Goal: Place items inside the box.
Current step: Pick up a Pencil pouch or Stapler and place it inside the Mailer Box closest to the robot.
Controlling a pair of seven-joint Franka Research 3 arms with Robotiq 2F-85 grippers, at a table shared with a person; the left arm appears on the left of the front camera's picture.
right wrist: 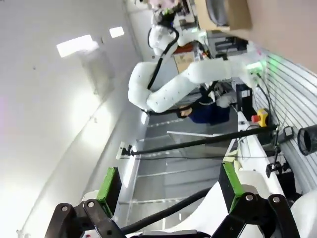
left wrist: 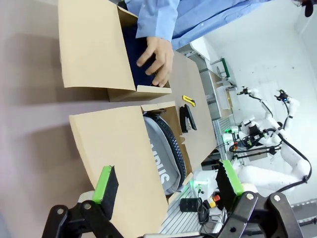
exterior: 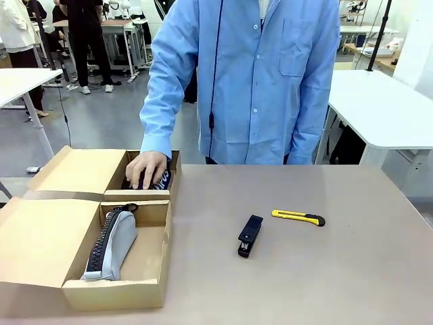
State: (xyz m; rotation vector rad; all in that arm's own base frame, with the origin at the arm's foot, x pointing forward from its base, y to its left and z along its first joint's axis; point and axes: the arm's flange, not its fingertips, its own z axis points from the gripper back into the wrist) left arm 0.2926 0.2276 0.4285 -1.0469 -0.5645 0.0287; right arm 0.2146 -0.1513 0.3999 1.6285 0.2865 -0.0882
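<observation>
Two open cardboard boxes stand at the table's left. The near box holds a grey zip pouch lying along it. In the far box a person's hand rests on a navy pouch. A black stapler and a yellow-and-black utility knife lie on the table right of the boxes. My left gripper hangs open above the near box's flap, holding nothing. My right gripper is open and empty, facing away from the table.
The person in a blue shirt stands at the far edge. Both boxes' flaps spread out to the left. The right wrist view catches my left arm and a corner of a box. Other white tables stand behind.
</observation>
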